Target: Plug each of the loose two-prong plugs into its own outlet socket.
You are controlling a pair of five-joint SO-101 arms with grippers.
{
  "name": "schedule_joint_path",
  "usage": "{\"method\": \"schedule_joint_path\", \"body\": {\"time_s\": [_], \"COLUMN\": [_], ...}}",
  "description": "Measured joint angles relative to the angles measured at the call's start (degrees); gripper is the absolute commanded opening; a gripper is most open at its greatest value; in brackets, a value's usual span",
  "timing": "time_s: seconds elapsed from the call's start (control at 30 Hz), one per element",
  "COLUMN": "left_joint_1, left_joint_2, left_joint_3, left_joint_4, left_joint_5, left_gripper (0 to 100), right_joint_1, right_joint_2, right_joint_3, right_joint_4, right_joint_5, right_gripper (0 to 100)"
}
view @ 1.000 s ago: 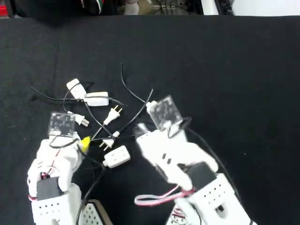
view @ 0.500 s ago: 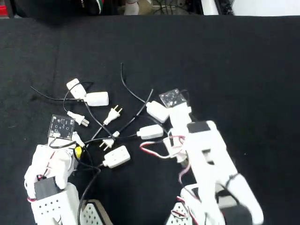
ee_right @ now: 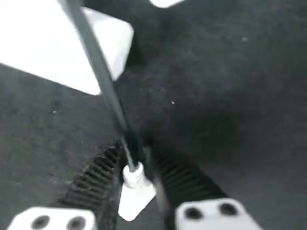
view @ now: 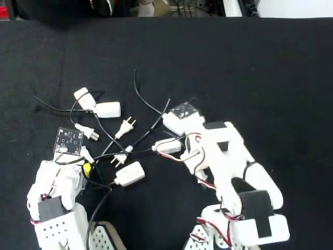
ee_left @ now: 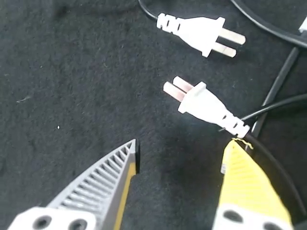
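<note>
Two-prong plug (ee_left: 201,103) | on surface just ahead of left end effector (ee_left: 183,146), long axis slanted, prongs pointing away | left end effector apart, empty, nearer | right end effector (ee_right: 135,158) slightly apart around white cord end (ee_right: 134,189)

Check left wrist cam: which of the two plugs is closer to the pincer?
The plug whose cord end sits at the yellow fingertip of the left pincer. The other plug lies beyond it, clear of both fingers.
</note>
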Motion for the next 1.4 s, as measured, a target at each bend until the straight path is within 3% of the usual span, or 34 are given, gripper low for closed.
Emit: {"method": "schedule_joint_path", "body": {"time_s": [0.27,0.5,0.93,1.4], "left_joint_1": [0.0,0.0,0.0,0.0], "left_joint_2": [0.0,0.0,0.0,0.0], "left_joint_3": [0.0,0.0,0.0,0.0], "left_joint_4": [0.0,0.0,0.0,1.7], "left_joint_5": [0.0,0.0,0.0,-2.0], "left_gripper": [29,29,29,29], "right_joint_1": [-0.6,-0.2,-3.6,-4.8], "right_joint_2": [0.1,0.1,-5.9,1.0], "right_joint_3": [-5.8,-6.9,-8.5,-8.4], "right_joint_4": [9.9,11.3,19.8,14.9], "right_joint_5": [7.4,11.9,6.9,3.8], "right_gripper": [23.2,24.7,24.4,24.3]}}
